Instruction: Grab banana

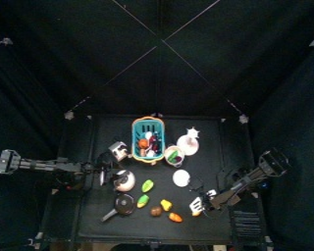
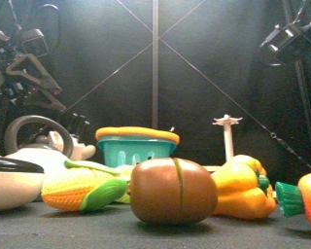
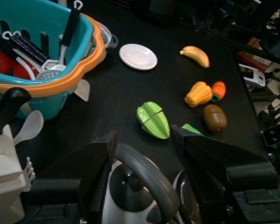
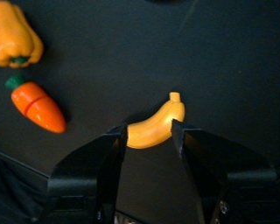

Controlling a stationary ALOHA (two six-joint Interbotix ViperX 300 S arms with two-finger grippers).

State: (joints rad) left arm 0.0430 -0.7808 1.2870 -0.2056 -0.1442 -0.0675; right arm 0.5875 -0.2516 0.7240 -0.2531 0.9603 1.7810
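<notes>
The banana [image 4: 157,125] is a small yellow curved toy lying on the black table, at the front right in the top view [image 1: 196,204]. My right gripper [image 4: 150,138] hangs just over it, open, with one jaw on each side of the banana's thicker end and no visible contact. In the top view the right gripper [image 1: 206,201] reaches in from the right edge. The left wrist view shows the banana [image 3: 195,56] far off. My left gripper [image 3: 149,144] is open above the silver kettle [image 3: 136,188] at the table's left.
A yellow pepper [image 4: 14,35] and a carrot [image 4: 38,105] lie close beside the banana. A brown round piece [image 2: 174,190], corn [image 2: 81,190], a white plate [image 1: 183,177], a pan [image 1: 121,206] and a teal basket [image 1: 149,132] of utensils fill the table's middle and back.
</notes>
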